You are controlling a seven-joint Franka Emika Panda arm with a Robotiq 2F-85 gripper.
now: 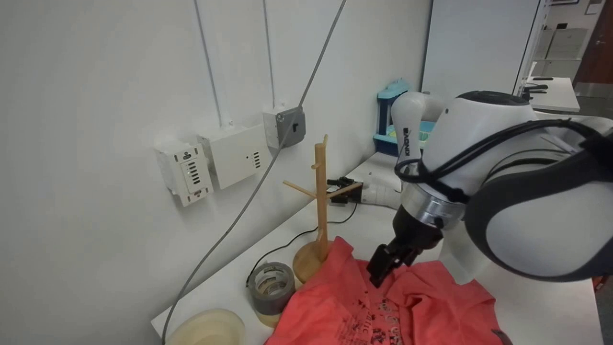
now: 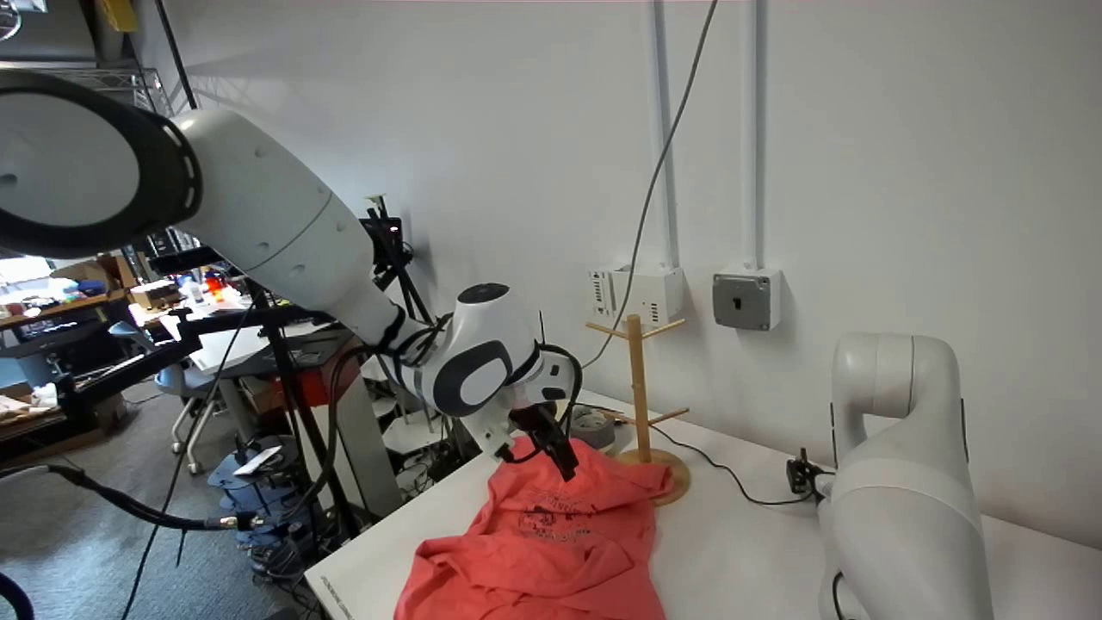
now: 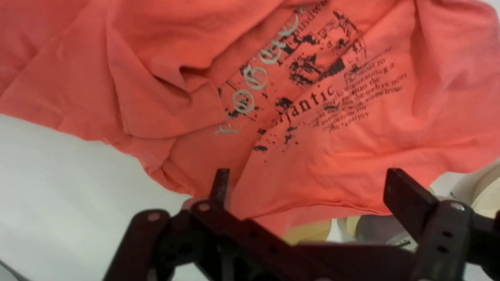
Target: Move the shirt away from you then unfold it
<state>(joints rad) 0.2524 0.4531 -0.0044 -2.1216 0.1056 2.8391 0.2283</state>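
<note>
Seeing a white wall [image 2: 516,198] at the back and a white table [image 2: 740,551] running along its foot. Noting, in both exterior views, a large white Franka arm [image 2: 284,215] reaching in over the table, with the wrist angled downward. Making out a white Kinova arm [image 1: 404,112] too, lettered with that name in an exterior view and bent low over the table. Finding the coral T-shirt [image 2: 534,534] on the table, rumpled and partly folded over itself, under the end of the Franka arm. Reading a dark print [image 3: 302,74] on the shirt in the wrist view, broken by creases and partly tucked into folds. Spotting a wooden peg stand [image 1: 321,211] upright beside the shirt, with a round base [image 1: 304,263] partly covered by the shirt's edge. Catching the black Robotiq gripper [image 3: 306,183] above the shirt, with jaws set wide apart and coral folds in sight through the gap. Picking out a white box [image 1: 237,160] fixed to the wall, higher than the table. Placing a cream bowl [image 1: 210,315] at a corner of the table, partly cut off in an exterior view. Noticing a gray switch box [image 1: 291,125] on the wall beside the white box. Marking a gray tape roll [image 1: 275,303] between bowl and stand, sitting on a tan roll [image 1: 268,320].
</note>
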